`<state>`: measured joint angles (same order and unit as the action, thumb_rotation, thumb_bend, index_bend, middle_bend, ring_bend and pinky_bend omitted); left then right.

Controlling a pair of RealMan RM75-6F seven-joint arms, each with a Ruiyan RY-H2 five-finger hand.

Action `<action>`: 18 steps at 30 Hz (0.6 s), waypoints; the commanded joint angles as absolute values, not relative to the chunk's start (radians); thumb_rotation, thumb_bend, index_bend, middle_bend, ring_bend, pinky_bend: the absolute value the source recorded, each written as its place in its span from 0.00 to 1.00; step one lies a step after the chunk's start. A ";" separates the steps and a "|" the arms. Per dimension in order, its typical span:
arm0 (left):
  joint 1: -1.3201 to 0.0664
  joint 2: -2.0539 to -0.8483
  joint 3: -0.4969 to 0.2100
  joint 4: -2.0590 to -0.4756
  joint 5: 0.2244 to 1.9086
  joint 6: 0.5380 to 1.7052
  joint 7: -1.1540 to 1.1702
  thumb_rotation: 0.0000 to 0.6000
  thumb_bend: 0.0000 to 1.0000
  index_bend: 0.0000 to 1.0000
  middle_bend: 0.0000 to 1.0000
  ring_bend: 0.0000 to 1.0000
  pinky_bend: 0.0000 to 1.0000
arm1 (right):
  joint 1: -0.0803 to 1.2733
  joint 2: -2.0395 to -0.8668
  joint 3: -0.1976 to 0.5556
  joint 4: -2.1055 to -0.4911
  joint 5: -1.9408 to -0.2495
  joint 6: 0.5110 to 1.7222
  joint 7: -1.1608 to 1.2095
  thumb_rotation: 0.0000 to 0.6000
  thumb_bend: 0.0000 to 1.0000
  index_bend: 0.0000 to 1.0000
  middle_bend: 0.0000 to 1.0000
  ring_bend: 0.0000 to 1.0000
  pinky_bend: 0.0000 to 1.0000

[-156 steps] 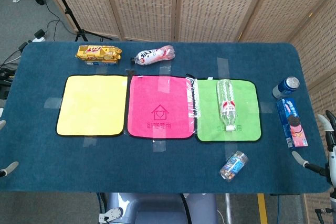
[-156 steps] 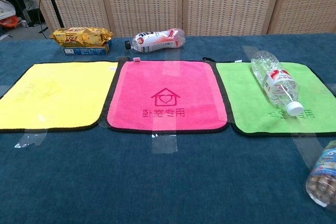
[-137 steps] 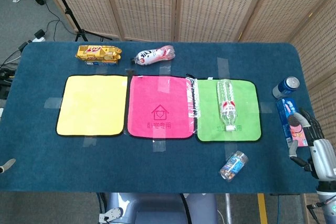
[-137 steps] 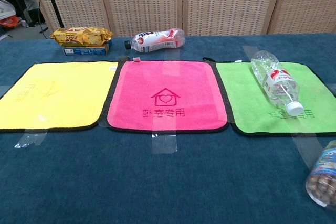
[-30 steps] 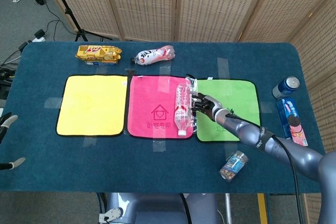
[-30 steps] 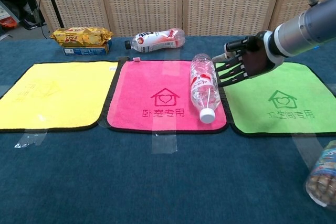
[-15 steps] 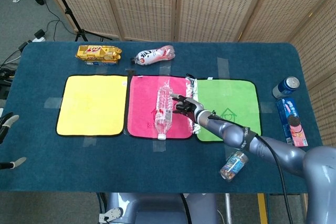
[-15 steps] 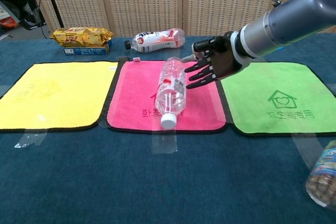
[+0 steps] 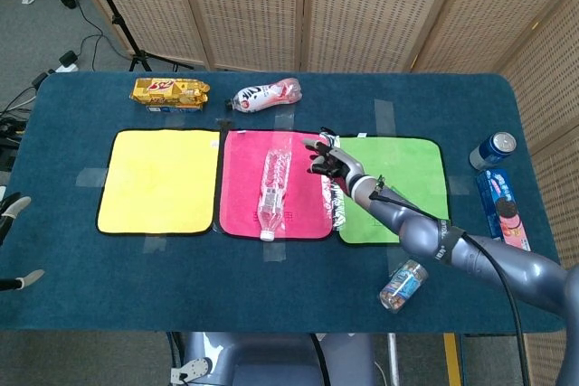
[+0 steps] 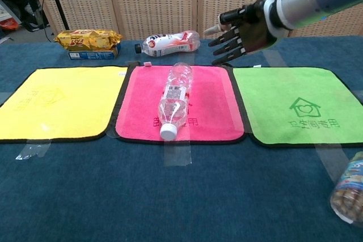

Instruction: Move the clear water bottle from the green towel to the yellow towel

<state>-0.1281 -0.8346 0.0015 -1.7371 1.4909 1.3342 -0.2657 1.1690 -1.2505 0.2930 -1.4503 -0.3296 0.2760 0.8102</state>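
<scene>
Cut off by the lower right edge of the chest view: a clear jar (image 10: 349, 192), only partly seen. At the left edge of the head view, only fingertips of the left hand (image 9: 11, 243), its state not readable. Too small to read: labels on the snack packs (image 9: 169, 91).

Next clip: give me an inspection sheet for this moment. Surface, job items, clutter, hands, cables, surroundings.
Surface: blue cloth-covered table, tape strips at the towel edges.
Job items: clear water bottle lies on its side on the pink towel, cap toward the robot; green towel bare; yellow towel bare.
Clutter: snack packet, red-and-white bottle, soda can, cookie box, small jar.
Hands: right hand raised above the table, fingers spread, holding nothing; left hand only partly visible at the table's left edge.
Cables: a thin cable runs along the right arm; floor cables at far left.
Surroundings: wicker folding screens behind.
</scene>
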 commanded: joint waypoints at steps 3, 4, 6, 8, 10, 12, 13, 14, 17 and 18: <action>-0.144 -0.839 -0.002 -1.728 1.502 1.319 -0.271 1.00 0.00 0.00 0.00 0.00 0.00 | 0.969 -1.009 0.333 -1.793 -0.652 0.577 0.627 1.00 1.00 0.08 0.01 0.00 0.12; -0.150 -0.841 -0.004 -1.725 1.506 1.315 -0.271 1.00 0.00 0.00 0.00 0.00 0.00 | 0.918 -0.977 0.327 -1.849 -0.731 0.645 0.597 1.00 1.00 0.08 0.01 0.00 0.12; -0.159 -0.845 -0.007 -1.717 1.511 1.310 -0.271 1.00 0.00 0.00 0.00 0.00 0.00 | 0.828 -0.941 0.303 -1.917 -0.880 0.759 0.549 1.00 0.94 0.08 0.01 0.00 0.12; -0.172 -0.851 -0.012 -1.711 1.517 1.299 -0.272 1.00 0.00 0.00 0.00 0.00 0.00 | 0.725 -0.925 0.245 -1.938 -1.073 0.912 0.464 1.00 0.57 0.07 0.00 0.00 0.12; -0.186 -0.852 -0.018 -1.717 1.518 1.287 -0.273 1.00 0.00 0.00 0.00 0.00 0.00 | 0.628 -0.940 0.183 -1.901 -1.233 1.077 0.371 1.00 0.10 0.06 0.00 0.00 0.08; -0.200 -0.854 -0.026 -1.727 1.522 1.282 -0.260 1.00 0.00 0.00 0.00 0.00 0.00 | 0.544 -0.978 0.137 -1.844 -1.351 1.225 0.315 1.00 0.00 0.05 0.00 0.00 0.05; -0.208 -0.854 -0.029 -1.731 1.527 1.279 -0.253 1.00 0.00 0.00 0.00 0.00 0.00 | 0.512 -0.993 0.121 -1.813 -1.392 1.281 0.298 1.00 0.00 0.05 0.00 0.00 0.04; -0.219 -0.854 -0.035 -1.736 1.532 1.274 -0.242 1.00 0.00 0.00 0.00 0.00 0.00 | 0.472 -1.015 0.104 -1.771 -1.440 1.351 0.283 1.00 0.00 0.05 0.00 0.00 0.03; -0.240 -0.855 -0.046 -1.746 1.542 1.266 -0.223 1.00 0.02 0.00 0.00 0.00 0.00 | 0.412 -1.057 0.081 -1.701 -1.501 1.457 0.264 1.00 0.00 0.04 0.00 0.00 0.01; -0.246 -0.855 -0.049 -1.750 1.549 1.264 -0.218 1.00 0.02 0.00 0.00 0.00 0.00 | 0.396 -1.068 0.075 -1.681 -1.516 1.484 0.257 1.00 0.00 0.03 0.00 0.00 0.01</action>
<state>-0.2387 -0.8545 -0.0436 -1.7440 1.5414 1.2679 -0.2240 0.5621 -1.0239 0.1595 -1.7820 -1.3660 1.2847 0.3695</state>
